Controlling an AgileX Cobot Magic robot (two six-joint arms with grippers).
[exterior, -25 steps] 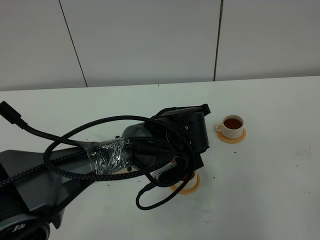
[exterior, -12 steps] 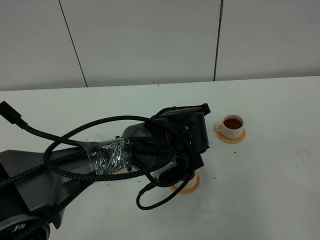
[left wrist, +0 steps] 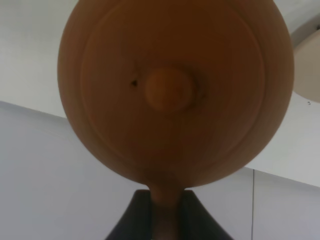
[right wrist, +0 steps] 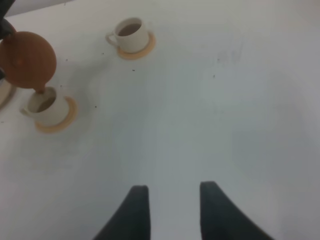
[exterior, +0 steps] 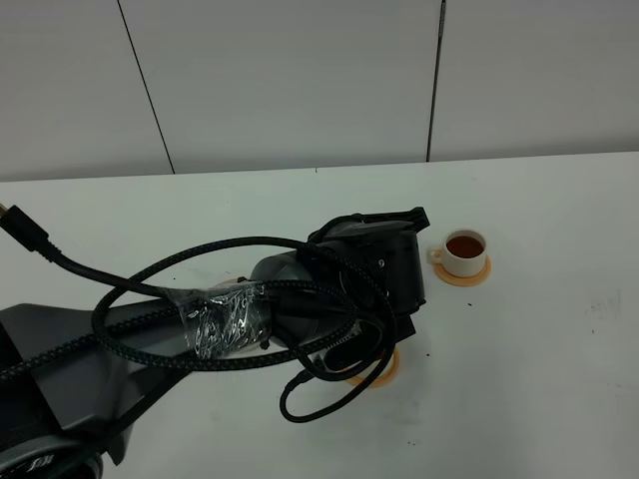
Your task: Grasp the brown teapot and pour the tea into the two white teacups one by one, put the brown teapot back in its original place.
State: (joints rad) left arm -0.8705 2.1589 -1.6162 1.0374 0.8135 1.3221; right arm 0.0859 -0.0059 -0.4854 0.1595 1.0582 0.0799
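The brown teapot (left wrist: 170,90) fills the left wrist view, lid and knob facing the camera. My left gripper (left wrist: 165,212) is shut on its loop handle. In the right wrist view the teapot (right wrist: 27,60) hangs tipped, spout down over the nearer white teacup (right wrist: 45,105), which holds some tea. The farther teacup (right wrist: 131,35) is filled with tea. From above, my left arm (exterior: 369,269) hides the teapot and the nearer cup; the farther cup (exterior: 464,251) shows dark tea. My right gripper (right wrist: 172,210) hangs open and empty over bare table.
Each cup stands on an orange coaster (exterior: 464,273) (right wrist: 67,117); the nearer one's rim (exterior: 384,371) peeks out under the arm. A sliver of the pale saucer (right wrist: 4,92) shows beside the teapot. Black cables (exterior: 150,289) loop over the left arm.
My left arm has shifted slightly to the right with the teapot, and its cables have swung along. The cups have stayed in place.
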